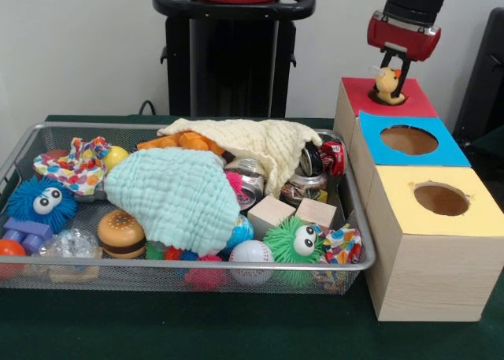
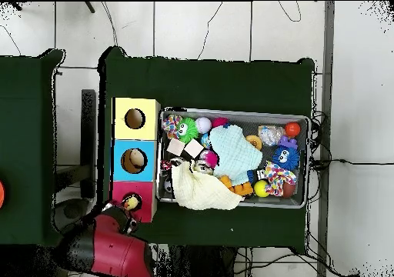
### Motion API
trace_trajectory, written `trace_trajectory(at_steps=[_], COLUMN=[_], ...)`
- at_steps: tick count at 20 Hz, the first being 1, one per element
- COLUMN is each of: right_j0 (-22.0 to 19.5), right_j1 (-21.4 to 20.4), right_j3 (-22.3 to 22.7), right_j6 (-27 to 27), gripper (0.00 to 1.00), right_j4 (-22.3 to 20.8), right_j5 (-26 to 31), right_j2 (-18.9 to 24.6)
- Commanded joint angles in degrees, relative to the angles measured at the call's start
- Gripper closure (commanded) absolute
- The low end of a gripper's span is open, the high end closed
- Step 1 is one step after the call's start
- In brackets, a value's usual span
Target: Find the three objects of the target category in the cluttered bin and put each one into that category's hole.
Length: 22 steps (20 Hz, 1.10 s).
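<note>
My gripper [image 1: 392,78] hangs over the red-topped box [image 1: 417,102] at the far end of the row of boxes. It is shut on a small yellow-orange plush toy [image 1: 387,86], whose lower part sits in the red box's hole. In the overhead view the toy [image 2: 131,203] shows in that hole under the gripper [image 2: 126,212]. The blue box [image 1: 445,151] and yellow box [image 1: 480,218] each show an open round hole. The wire mesh bin [image 1: 197,262] holds the clutter.
The bin holds a light blue cloth [image 1: 177,198], a cream cloth [image 1: 260,143] over an orange plush [image 1: 185,142], blue [image 1: 41,202] and green [image 1: 295,240] fuzzy balls, a burger toy [image 1: 121,232], a baseball [image 1: 250,254], wooden blocks [image 1: 269,214] and cans [image 1: 250,179].
</note>
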Motion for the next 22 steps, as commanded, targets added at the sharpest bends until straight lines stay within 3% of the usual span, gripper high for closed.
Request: trace_trajectory(at_steps=[1,12,22], right_j0=[0.3,1.7,0.1], right_j1=[2.3,1.4,0.5], right_j3=[-6.8,-5.7,-3.7], right_j6=[17.2,15.2,14.1], gripper=[1.0,1.0,1.0], right_j4=[3.7,1.0,2.3], right_j5=[8.5,11.9,8.7], right_j2=[-0.7,-4.4,-1.7])
